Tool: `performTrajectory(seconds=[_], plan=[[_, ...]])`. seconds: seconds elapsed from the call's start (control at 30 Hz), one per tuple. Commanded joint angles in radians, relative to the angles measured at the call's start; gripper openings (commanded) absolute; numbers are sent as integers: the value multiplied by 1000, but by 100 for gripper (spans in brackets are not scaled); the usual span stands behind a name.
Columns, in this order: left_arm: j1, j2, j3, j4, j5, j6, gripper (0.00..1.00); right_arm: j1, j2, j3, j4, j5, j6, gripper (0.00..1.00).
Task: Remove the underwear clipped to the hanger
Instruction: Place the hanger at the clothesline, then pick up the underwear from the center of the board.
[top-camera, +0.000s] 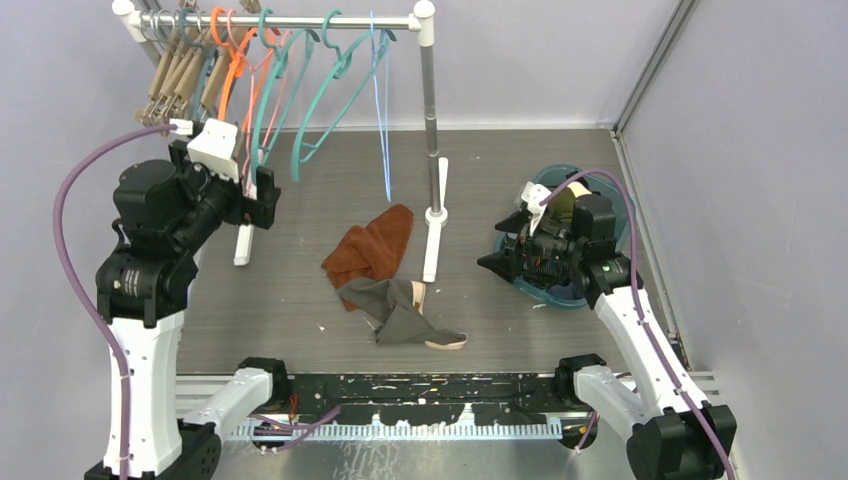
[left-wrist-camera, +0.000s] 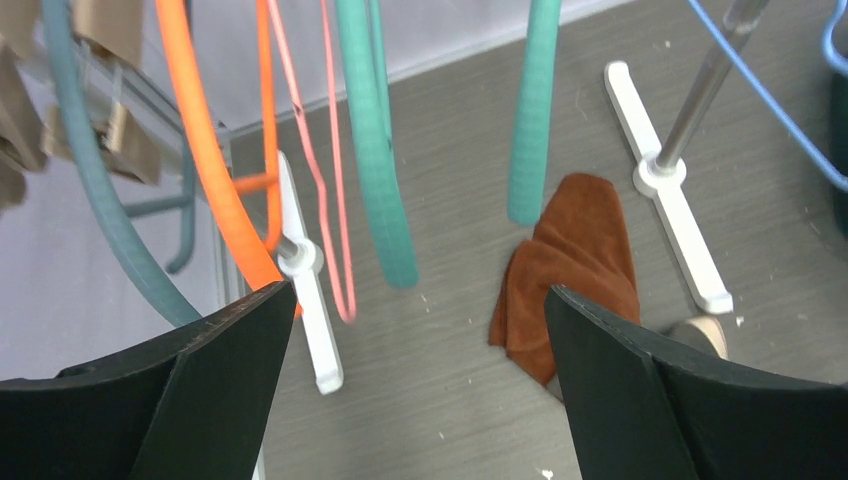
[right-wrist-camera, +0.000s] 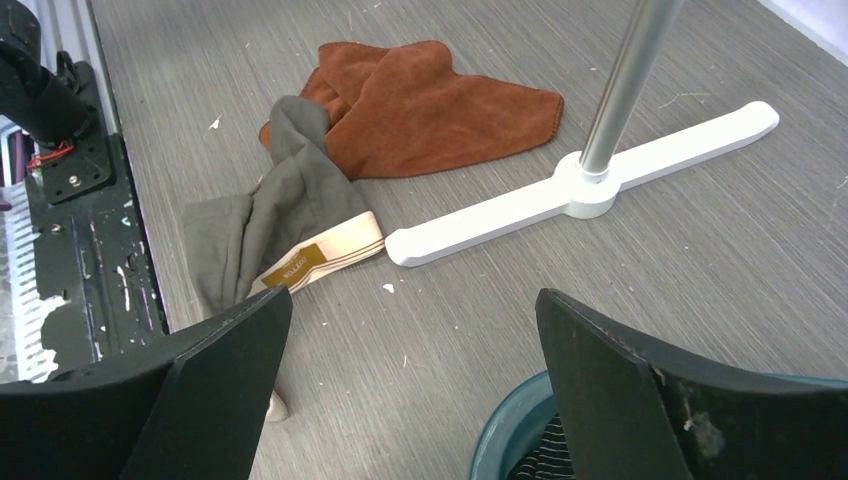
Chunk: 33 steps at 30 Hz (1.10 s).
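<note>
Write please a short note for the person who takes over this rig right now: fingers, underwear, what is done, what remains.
Left gripper: fingers open, empty, facing the hangers on the rack.
Right gripper: fingers open, empty, over the basket.
Underwear: one olive-grey pair lies on the table, touching the brown cloth, by the rack's foot. Dark fabric shows in the basket; I cannot tell what it is.
Done: no underwear shows on the hangers in view.
Left: probably check the clip hangers at the far left, partly hidden.

A robotics lab: robot arms (top-camera: 150, 340) on a mounting rail (top-camera: 420, 388), walled grey table (top-camera: 300, 300), clothes rack (top-camera: 430, 110).
</note>
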Motion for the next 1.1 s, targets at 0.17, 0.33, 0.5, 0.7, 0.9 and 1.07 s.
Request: performTrajectory(seconds=[0.17,0.33,0.5,0.7,0.9,1.07], plan=[[-1,-135,-157,-107,30,55,98,68,18,15,8,-7,-54,98],[-2,-219,-282,-155,37,88,98,182,63,19,-23,66,-119,98],[-1,-298,-406,-184,34,105,98,303,135,16,-45,121,-172,97],[-2,-361,-560,-119,24,99,98,435,204,2,-54,173,-214,95],[-2,-395,-742,76,-48,73,98,532,276,-12,-53,195,-237,93],[-1,-425,-798,124,17,69,98,617,341,-18,-54,222,-256,91]])
